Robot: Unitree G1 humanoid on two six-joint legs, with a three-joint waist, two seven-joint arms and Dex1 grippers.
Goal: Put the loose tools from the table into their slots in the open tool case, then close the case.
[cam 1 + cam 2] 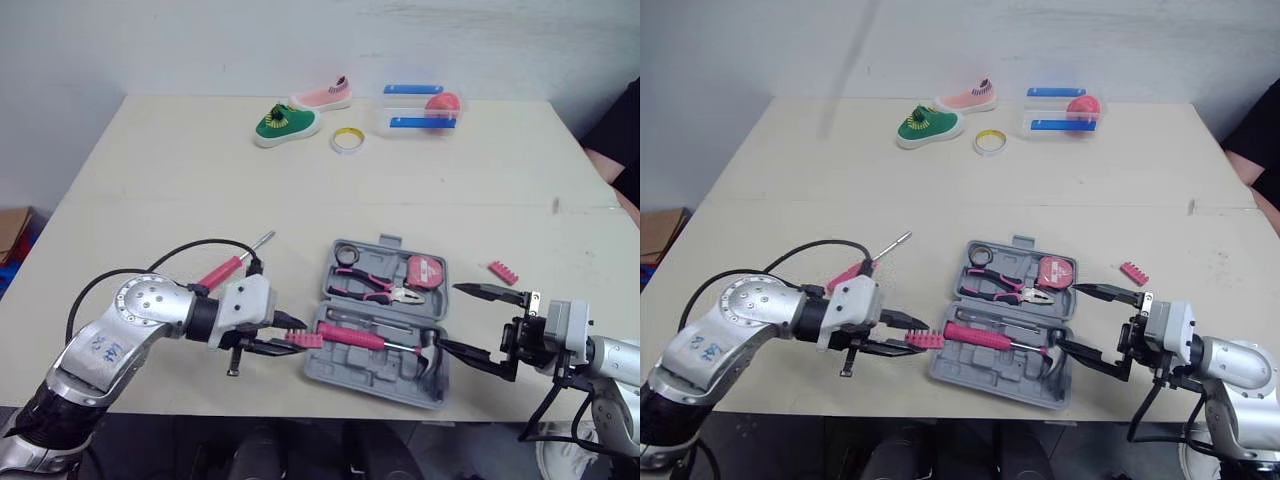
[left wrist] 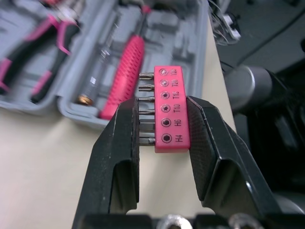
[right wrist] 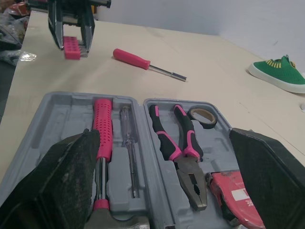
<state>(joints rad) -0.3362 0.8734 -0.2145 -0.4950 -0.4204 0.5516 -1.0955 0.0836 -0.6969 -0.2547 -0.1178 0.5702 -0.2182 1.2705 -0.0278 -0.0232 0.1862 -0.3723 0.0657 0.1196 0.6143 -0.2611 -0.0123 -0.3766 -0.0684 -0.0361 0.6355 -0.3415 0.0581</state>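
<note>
The grey tool case (image 1: 372, 377) lies open near the table's front edge. It holds a pink-handled hammer (image 1: 350, 336), pliers (image 1: 375, 288), a tape measure (image 1: 427, 270) and a tape roll (image 1: 347, 252). My left gripper (image 1: 291, 336) is shut on a pink bit holder (image 2: 167, 109) just left of the case, a little above the table. At the case's right edge my right gripper (image 1: 453, 317) stands wide open with nothing in it. A pink screwdriver (image 1: 235, 263) lies behind my left arm. Another pink bit holder (image 1: 503, 271) lies right of the case.
At the back of the table are a green shoe (image 1: 285, 125), a pink shoe (image 1: 322, 97), a yellow tape ring (image 1: 347, 140) and clear boxes with blue lids (image 1: 420, 110). A person's dark sleeve (image 1: 620, 135) shows at the right edge.
</note>
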